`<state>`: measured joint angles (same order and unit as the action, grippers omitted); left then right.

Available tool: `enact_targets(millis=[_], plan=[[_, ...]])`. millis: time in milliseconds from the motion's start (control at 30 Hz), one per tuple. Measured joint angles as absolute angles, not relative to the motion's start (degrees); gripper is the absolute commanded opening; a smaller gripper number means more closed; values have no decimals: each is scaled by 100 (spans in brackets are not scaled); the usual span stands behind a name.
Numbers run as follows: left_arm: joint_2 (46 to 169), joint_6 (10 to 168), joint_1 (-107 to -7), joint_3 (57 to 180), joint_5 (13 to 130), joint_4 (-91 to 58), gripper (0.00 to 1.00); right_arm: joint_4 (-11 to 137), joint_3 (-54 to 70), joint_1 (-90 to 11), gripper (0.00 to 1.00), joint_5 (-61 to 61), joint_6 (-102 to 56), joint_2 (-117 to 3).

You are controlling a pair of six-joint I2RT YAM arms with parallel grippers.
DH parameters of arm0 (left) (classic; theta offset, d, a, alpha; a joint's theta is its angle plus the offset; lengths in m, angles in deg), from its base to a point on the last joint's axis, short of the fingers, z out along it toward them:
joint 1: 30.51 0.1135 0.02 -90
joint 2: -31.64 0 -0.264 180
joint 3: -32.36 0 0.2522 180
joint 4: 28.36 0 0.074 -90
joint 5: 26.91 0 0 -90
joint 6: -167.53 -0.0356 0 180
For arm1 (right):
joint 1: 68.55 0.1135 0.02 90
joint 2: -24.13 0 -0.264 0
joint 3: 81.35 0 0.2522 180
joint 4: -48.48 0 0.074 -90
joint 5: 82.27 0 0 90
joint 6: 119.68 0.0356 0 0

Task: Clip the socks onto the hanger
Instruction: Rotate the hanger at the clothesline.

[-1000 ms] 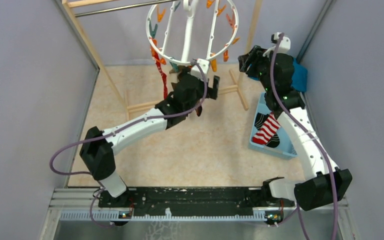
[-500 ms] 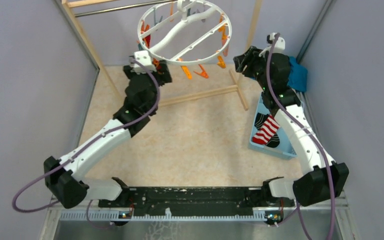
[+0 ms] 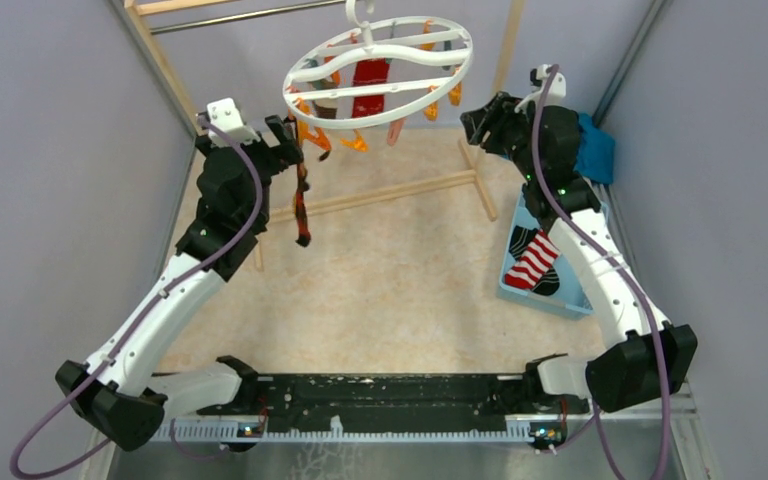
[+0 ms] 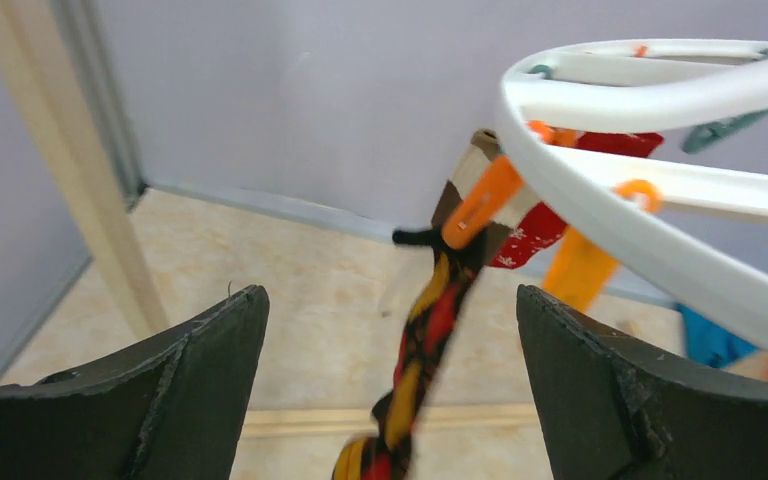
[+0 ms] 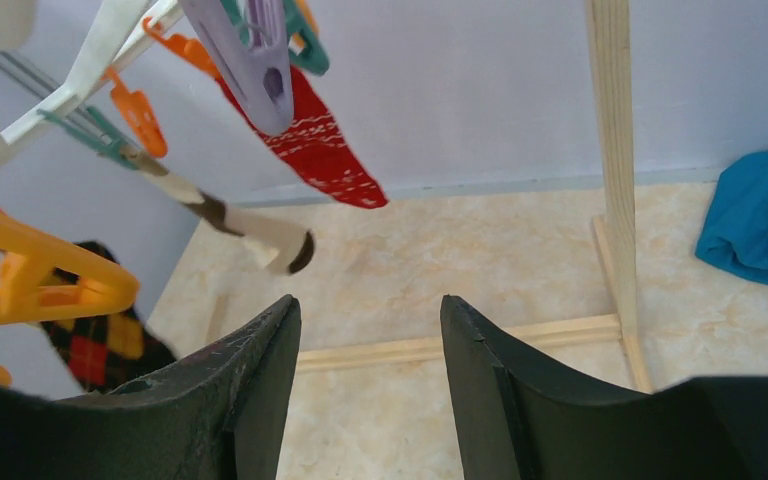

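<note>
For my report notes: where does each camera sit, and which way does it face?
Top external: high behind the bases, looking down at the hanger; left arm and right arm show whole.
Left wrist: on the left arm, facing the hanger's rim and the argyle sock; its open fingers show.
Right wrist: on the right arm, facing the red sock and the rack post; its open fingers show.
Shared: both wrist views catch the argyle sock, from opposite sides.
</note>
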<state>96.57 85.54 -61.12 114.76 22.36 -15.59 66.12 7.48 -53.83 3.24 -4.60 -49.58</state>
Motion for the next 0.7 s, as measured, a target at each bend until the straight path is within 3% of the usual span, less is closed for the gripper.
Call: enact_targets(millis=[300, 700], plan=[[9062, 9120, -6223, 11157, 4085, -1653, 98, 6628, 989, -5025, 54, 289, -617, -5089], [8725, 9085, -6230, 9920, 6710, -3164, 99, 6479, 1246, -4690, 54, 175, -669, -5249]])
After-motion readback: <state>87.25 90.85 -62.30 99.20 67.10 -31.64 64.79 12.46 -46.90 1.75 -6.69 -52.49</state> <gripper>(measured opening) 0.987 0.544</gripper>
